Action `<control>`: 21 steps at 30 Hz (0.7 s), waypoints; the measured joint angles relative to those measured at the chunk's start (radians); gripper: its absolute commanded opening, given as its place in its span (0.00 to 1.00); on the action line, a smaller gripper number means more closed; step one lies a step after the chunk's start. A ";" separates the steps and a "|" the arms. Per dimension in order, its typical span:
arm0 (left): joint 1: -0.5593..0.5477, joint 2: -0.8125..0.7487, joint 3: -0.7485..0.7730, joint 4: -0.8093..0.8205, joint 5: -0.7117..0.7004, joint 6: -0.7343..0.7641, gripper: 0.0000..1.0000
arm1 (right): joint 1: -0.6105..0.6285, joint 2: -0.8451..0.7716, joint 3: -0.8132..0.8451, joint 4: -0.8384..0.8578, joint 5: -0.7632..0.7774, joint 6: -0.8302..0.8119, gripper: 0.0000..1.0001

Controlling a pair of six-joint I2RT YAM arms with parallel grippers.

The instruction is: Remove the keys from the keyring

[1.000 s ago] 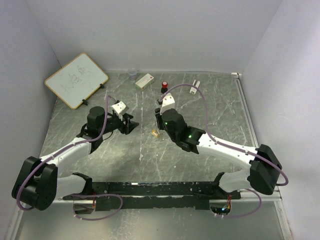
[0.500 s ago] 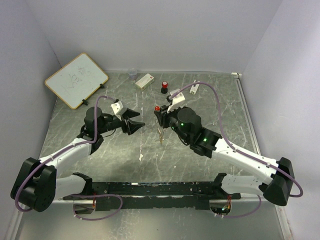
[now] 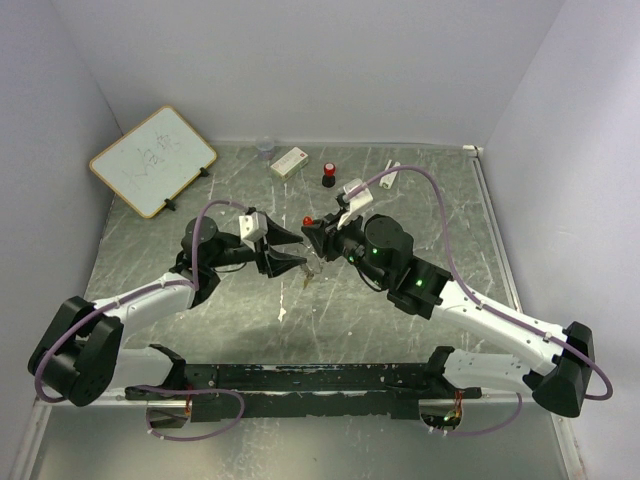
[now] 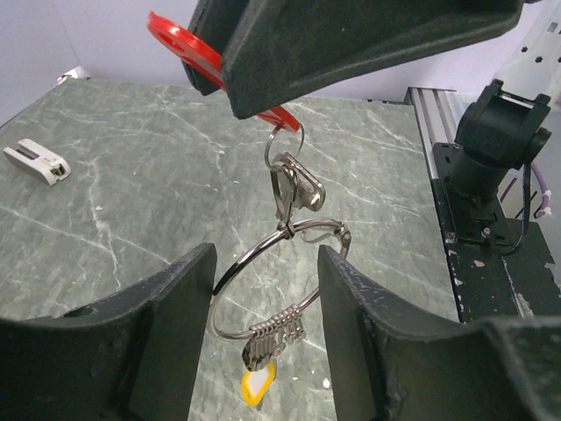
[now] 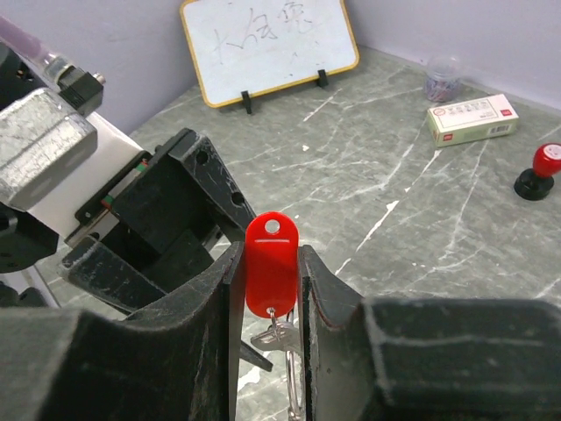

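My right gripper (image 3: 312, 230) is shut on a red plastic key head (image 5: 271, 263) and holds it above the table centre. The thin silver keyring (image 4: 236, 264) hangs below it from a small link. Several small silver keys (image 4: 271, 341) and a yellow-headed key (image 4: 258, 387) are bunched at the ring's bottom. My left gripper (image 4: 266, 289) is open, with one jaw on each side of the hanging ring and not touching it. In the top view the left gripper (image 3: 293, 256) meets the ring (image 3: 308, 270) from the left. The ring's lower part is hidden in the right wrist view.
A whiteboard (image 3: 152, 160) stands at the far left. A clear cup (image 3: 265, 149), a white box (image 3: 289, 162), a red-topped black knob (image 3: 328, 176) and a small white object (image 3: 388, 177) line the back. A black rail (image 3: 320, 378) runs along the near edge.
The right gripper has lifted the keyring off the table by the red head. The left gripper has swung right and now straddles the hanging ring with open jaws.
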 measured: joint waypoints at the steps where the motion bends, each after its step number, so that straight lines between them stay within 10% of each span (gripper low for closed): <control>1: -0.007 0.001 0.001 0.000 -0.001 0.008 0.55 | 0.001 -0.003 0.000 0.000 -0.006 0.002 0.00; 12: -0.028 0.015 0.001 -0.004 -0.022 0.059 0.33 | 0.008 -0.030 0.000 0.001 -0.026 0.010 0.00; 16: -0.029 0.040 0.001 0.002 -0.024 0.057 0.07 | 0.010 -0.035 0.000 0.002 -0.030 0.014 0.00; 21: -0.036 0.057 0.003 0.008 -0.038 0.053 0.07 | 0.010 -0.035 0.000 -0.004 -0.023 0.013 0.00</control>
